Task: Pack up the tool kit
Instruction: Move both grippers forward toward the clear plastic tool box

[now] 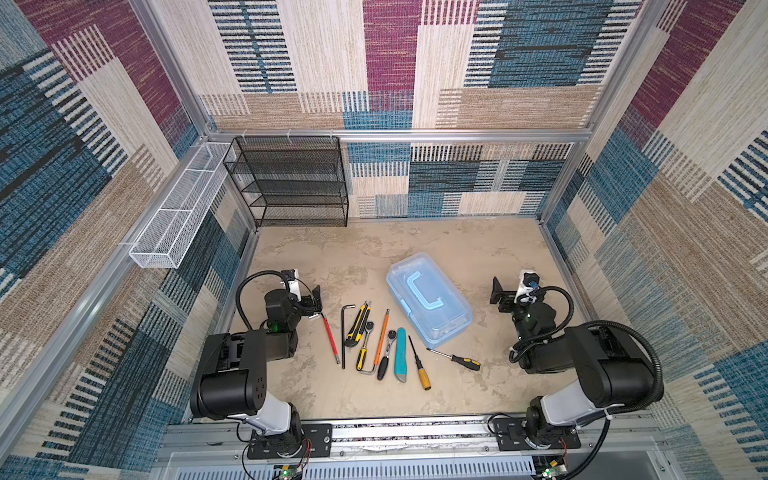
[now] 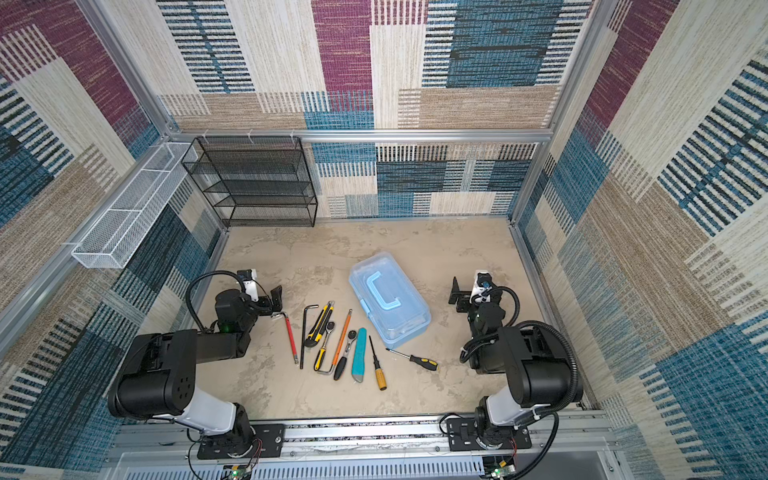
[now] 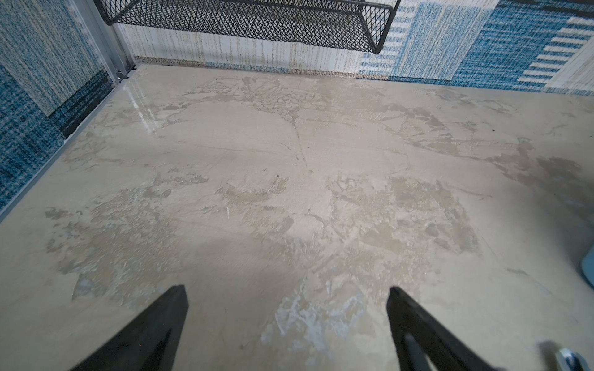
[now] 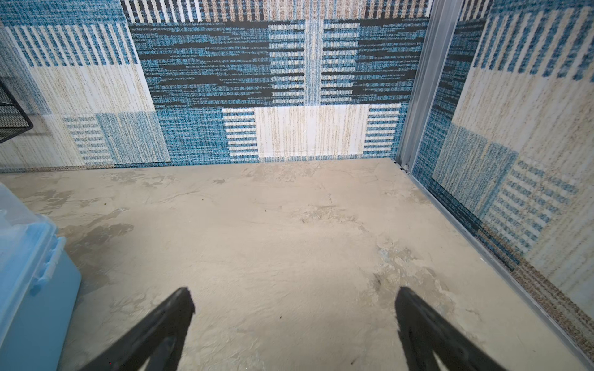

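The light-blue toolbox (image 1: 430,299) (image 2: 388,299) lies mid-table with its clear lid down and handle flat. Its corner shows in the right wrist view (image 4: 29,273). In front of it lie several tools in a row: a red hex key (image 1: 331,338), a black hex key (image 1: 344,336), a yellow utility knife (image 1: 357,324), a teal knife (image 1: 400,354), ratchets and screwdrivers (image 1: 455,358). My left gripper (image 1: 313,301) (image 3: 287,295) hangs open left of the row, just above the red key's bent end. My right gripper (image 1: 498,297) (image 4: 294,297) is open and empty, right of the toolbox.
A black mesh shelf rack (image 1: 291,183) stands at the back left against the wall. A long white mesh basket (image 1: 178,208) hangs on the left wall rail. Patterned walls with metal frame rails enclose the table on three sides.
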`<state>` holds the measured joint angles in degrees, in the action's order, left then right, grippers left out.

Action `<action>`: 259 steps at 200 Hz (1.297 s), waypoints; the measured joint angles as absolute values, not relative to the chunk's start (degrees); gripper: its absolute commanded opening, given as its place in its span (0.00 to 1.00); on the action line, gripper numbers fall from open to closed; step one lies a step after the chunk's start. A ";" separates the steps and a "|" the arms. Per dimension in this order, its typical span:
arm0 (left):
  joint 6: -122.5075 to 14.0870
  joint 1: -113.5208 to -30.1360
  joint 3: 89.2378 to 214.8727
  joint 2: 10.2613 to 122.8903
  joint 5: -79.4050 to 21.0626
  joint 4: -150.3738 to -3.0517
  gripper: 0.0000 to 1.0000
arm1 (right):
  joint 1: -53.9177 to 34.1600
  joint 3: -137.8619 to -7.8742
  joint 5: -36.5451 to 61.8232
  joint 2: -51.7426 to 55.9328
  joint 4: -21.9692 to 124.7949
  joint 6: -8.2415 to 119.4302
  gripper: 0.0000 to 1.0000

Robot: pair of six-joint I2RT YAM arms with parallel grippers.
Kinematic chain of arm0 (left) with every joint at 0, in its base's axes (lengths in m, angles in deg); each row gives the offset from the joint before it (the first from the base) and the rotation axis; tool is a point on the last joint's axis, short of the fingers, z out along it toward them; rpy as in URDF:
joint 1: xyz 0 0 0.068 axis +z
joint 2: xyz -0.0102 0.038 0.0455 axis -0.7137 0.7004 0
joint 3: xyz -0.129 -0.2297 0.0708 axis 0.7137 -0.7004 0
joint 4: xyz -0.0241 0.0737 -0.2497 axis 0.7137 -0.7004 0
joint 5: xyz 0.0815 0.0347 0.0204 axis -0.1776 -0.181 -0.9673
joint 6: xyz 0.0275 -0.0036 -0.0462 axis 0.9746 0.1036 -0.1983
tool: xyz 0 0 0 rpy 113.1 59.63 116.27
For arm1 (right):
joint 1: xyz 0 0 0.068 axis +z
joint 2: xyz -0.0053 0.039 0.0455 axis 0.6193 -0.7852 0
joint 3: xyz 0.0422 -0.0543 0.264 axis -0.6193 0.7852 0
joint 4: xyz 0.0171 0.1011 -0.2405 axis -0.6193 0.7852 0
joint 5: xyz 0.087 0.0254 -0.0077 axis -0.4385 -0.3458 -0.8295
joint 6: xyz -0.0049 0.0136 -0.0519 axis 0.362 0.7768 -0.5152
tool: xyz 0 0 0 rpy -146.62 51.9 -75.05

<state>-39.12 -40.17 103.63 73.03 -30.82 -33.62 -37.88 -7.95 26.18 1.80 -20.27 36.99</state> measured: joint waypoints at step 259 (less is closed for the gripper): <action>-49.92 -58.77 117.62 47.81 -39.76 -78.10 0.66 | -35.10 -31.17 10.42 22.11 31.68 43.00 1.00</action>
<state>-49.92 -58.77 117.62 47.81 -39.76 -78.10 -35.10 -31.17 10.42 22.11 31.68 43.00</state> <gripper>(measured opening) 0.664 0.999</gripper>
